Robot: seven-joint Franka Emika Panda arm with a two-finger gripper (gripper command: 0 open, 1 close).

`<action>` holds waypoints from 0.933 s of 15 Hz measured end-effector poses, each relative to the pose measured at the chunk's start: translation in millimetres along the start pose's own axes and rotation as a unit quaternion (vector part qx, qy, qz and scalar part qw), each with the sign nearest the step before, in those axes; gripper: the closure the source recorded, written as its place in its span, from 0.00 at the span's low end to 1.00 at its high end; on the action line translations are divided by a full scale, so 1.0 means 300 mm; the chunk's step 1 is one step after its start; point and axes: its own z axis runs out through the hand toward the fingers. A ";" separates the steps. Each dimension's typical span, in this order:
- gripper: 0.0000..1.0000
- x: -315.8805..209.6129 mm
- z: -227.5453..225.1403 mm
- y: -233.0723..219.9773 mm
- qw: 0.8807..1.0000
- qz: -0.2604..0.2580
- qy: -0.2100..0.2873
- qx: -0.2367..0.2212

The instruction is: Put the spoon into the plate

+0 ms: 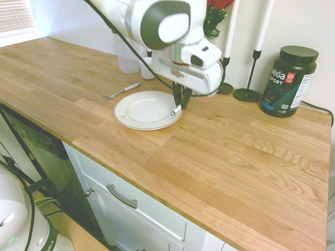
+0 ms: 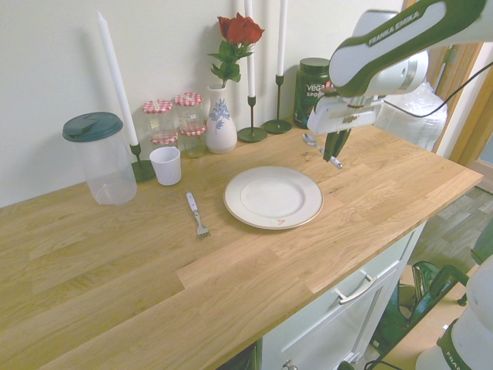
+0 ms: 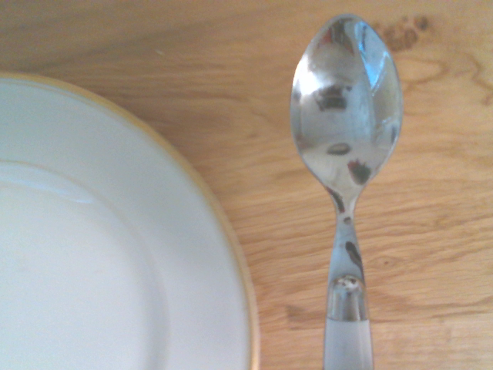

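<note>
"Spoon [image 3: 347, 108] looks light and stiff, right? Where's the grip?"

"On its white handle; the end effector [image 2: 332, 156] is closed around it, beside the plate [image 2: 273, 196]."

"Good place to hold it?"

"Should be. Smooth metal at the bowl would probably slip or roll more. The plate's ceramic could chip, so lower gently."

"Anything in the way?"

"Mainly the raised rim. The fork [image 2: 202, 230] lies past the plate's far side, and the black candlesticks [image 2: 276, 126] stand behind, on the bench [image 2: 231, 262]."
</note>
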 end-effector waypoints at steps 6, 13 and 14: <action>1.00 -0.313 0.013 -0.173 0.998 -0.064 -0.009 0.000; 1.00 -0.539 0.193 -0.296 0.998 -0.055 -0.008 -0.019; 1.00 -0.551 0.221 -0.308 0.998 -0.050 -0.008 -0.021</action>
